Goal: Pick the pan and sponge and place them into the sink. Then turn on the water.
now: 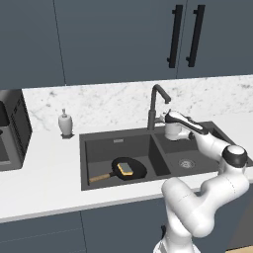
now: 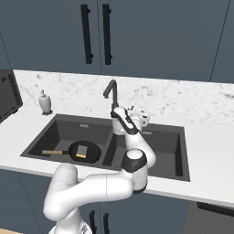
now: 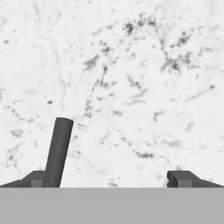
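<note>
The black pan lies in the left basin of the dark grey sink, its wooden handle pointing left. The yellow sponge rests inside the pan. My gripper hovers at the back of the sink beside the faucet, facing the marble backsplash. In the hand view the gripper is open, its fingertips set wide apart and holding nothing. A dark faucet lever rises just inside the left fingertip.
A white soap dispenser stands on the counter left of the sink. A dark appliance sits at the far left. Dark cabinets with black handles hang above the backsplash.
</note>
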